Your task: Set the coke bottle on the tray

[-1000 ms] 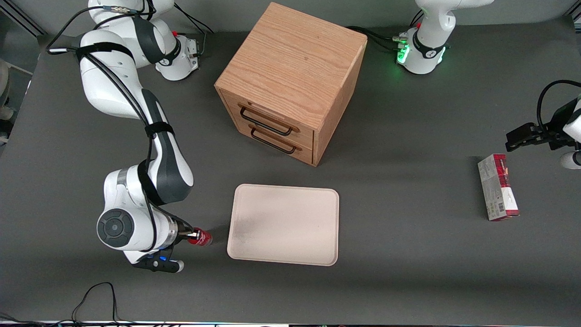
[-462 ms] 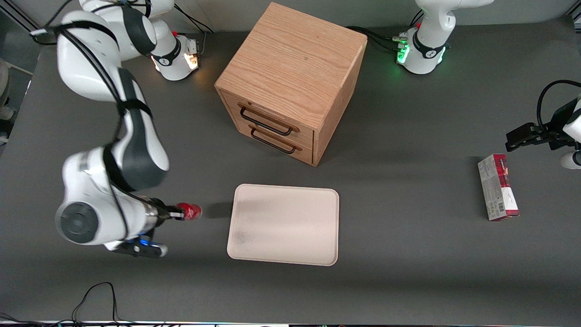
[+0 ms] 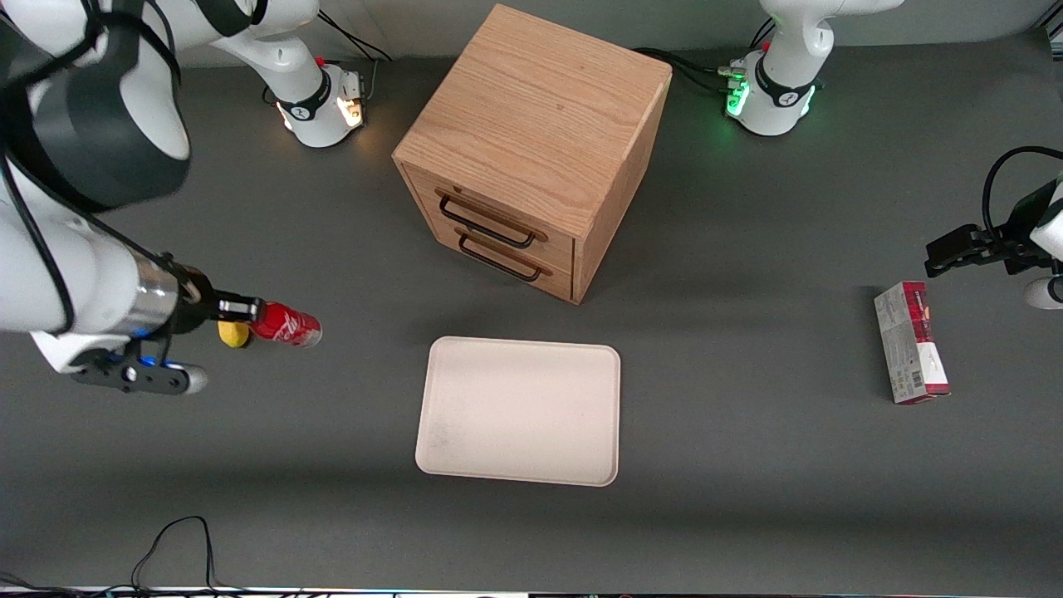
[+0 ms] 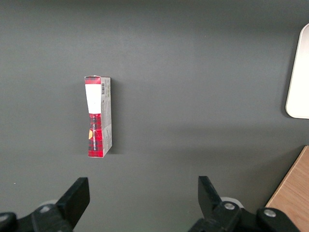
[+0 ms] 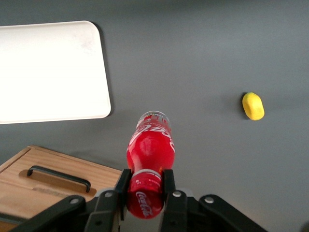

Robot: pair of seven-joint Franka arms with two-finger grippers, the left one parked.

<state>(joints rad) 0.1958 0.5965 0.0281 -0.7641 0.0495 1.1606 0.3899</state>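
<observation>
Transfer stage. Your hand point(image 3: 241, 310) grips the coke bottle point(image 3: 285, 326) near its cap, carrying it clear above the tabletop point(image 3: 747, 465) toward the working arm's end (a lemon point(image 5: 253, 106) lies below). The tray point(image 3: 519, 411) holds nothing yet. Pick-up looks done; you still have to carry across, lower and release.

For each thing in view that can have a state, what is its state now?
gripper: shut on the bottle, raised above the table.
bottle: held near its cap end, off the table, not over the tray.
tray: flat on the table, nothing on it.
cabinet: both drawers shut.
lemon: lying loose on the table.
carton: lying on its side toward the parked arm's end.
</observation>
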